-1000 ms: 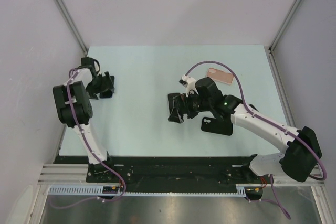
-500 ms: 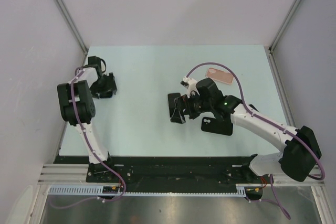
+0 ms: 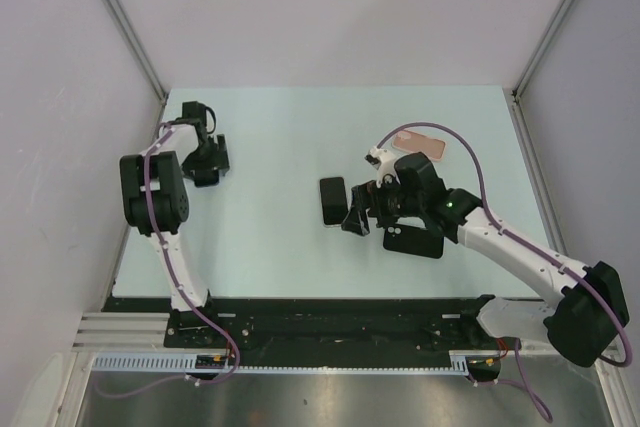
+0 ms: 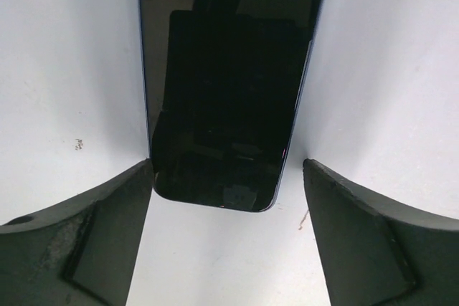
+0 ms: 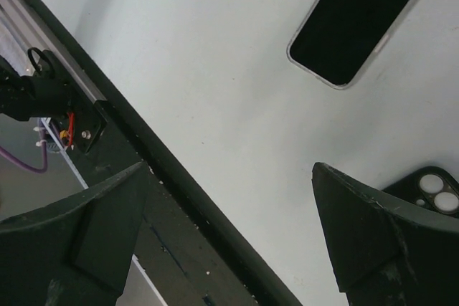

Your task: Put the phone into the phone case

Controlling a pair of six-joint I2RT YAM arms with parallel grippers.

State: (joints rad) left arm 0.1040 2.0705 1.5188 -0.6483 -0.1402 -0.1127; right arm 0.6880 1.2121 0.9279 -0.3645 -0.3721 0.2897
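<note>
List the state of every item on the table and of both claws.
Left claw: open, straddling the left phone's end.
Left phone: lying flat, screen up and dark.
Right claw: open, holding nothing.
Middle phone: lying flat, screen up, untouched.
Black case: lying flat, contents unclear.
Pink case: lying flat, far side, untouched.

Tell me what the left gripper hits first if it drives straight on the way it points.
Probably the dark phone: its near end lies between the open fingertips of the left gripper. The fingers would pass on either side of it and meet the table. How high the gripper is above the phone is unclear.
</note>
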